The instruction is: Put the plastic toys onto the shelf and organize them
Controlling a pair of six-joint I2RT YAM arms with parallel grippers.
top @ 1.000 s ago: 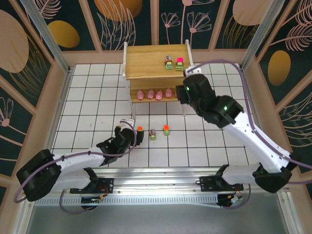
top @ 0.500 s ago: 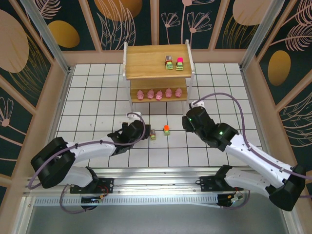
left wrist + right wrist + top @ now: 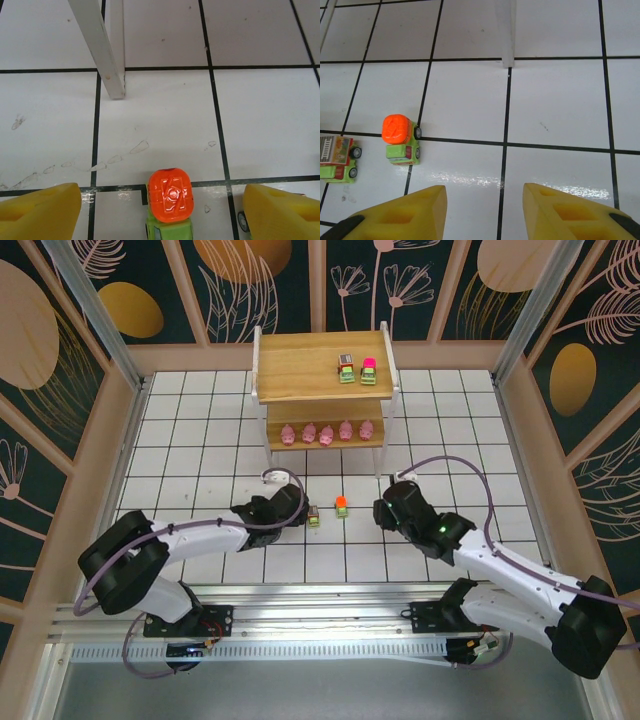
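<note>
Spread wide, the left end effector point(image 3: 160, 212) straddled an orange-topped green vehicle point(image 3: 170, 196) on the tiled surface point(image 3: 160, 110), seemingly to pinch it, while the right end effector point(image 3: 485, 210), parted and empty, hung near a second orange-topped vehicle point(image 3: 400, 137), both toys likely bound for the shelf point(image 3: 300, 370), where two vehicles point(image 3: 346, 368) sat above the pink pigs point(image 3: 326, 433).

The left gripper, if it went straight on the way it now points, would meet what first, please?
Most likely the orange-topped toy car, centred just ahead of the open left gripper; the shelf leg stands farther on, to the left.
</note>
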